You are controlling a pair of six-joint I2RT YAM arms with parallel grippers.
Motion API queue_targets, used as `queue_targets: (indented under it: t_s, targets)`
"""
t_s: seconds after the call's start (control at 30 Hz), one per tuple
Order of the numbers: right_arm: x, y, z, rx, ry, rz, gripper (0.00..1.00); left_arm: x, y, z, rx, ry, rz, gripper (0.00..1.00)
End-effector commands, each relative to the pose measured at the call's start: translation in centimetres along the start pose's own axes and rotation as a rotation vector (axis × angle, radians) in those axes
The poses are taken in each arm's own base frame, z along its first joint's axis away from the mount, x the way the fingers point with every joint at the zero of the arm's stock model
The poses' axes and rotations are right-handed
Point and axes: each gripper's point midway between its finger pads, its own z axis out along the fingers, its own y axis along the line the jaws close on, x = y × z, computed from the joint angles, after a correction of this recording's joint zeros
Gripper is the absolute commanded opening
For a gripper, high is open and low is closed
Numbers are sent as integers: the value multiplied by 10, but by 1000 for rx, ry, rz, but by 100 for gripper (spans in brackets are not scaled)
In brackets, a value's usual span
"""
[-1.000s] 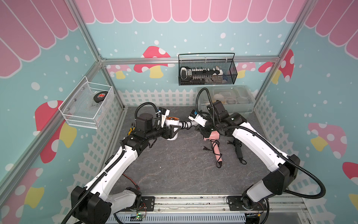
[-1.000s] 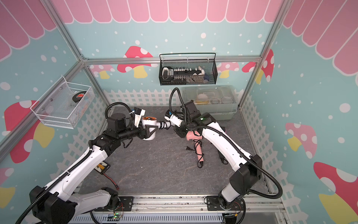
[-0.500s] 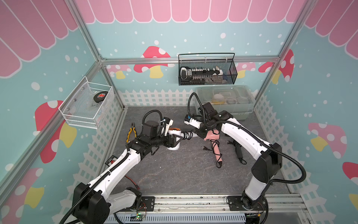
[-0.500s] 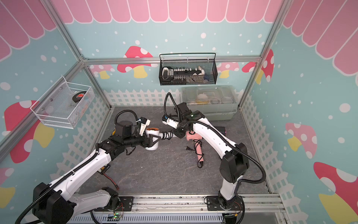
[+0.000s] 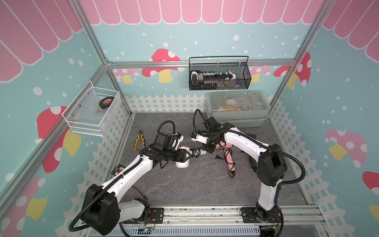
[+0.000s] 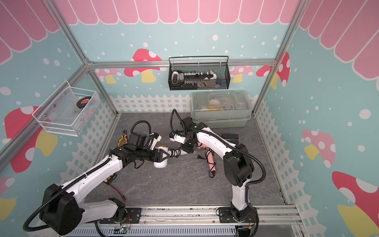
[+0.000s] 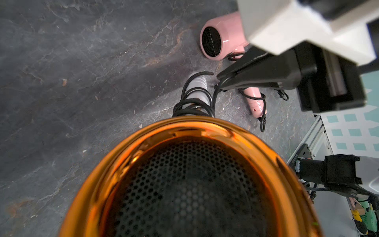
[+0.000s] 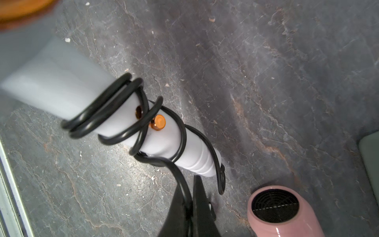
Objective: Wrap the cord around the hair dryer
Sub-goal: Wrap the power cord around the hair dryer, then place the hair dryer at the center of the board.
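Top views both show the left gripper [image 5: 187, 156] grasping the white hair dryer [image 5: 182, 163], the right gripper [image 5: 209, 151] pinching its coiled cord [image 5: 196, 153].

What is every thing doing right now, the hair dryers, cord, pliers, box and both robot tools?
white hair dryer, gripped by the left tool
black cord, looped several times around that dryer's handle
left tool, shut on the white hair dryer
right tool, shut on the black cord
pink hair dryer, lying on the table, not held
pliers, lying on the table
clear storage box, lid on
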Motion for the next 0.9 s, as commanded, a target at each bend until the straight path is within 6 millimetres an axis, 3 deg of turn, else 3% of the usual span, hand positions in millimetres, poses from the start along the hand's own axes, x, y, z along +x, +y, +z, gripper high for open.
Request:
queue_targets:
  t_s: [0.0,0.23,0.43,0.47,0.63,0.87]
  targets:
    - [7,6,7,-5,10,-31,0,12,-12,3,58,78,-1,0]
    - [16,22,6,-41,20,-32,0,16,-22,2,133,99,-19,0]
    - [9,8,13,-2,30,-67,0,21,-22,12,157,171,-33,0]
    - [10,5,24,-13,47,-64,0,21,-23,12,160,173,-34,0]
    - [2,-7,35,3,51,-84,0,19,-26,12,176,183,-38,0]
    - [3,-9,51,-15,70,-78,17,25,-23,15,170,207,-49,0]
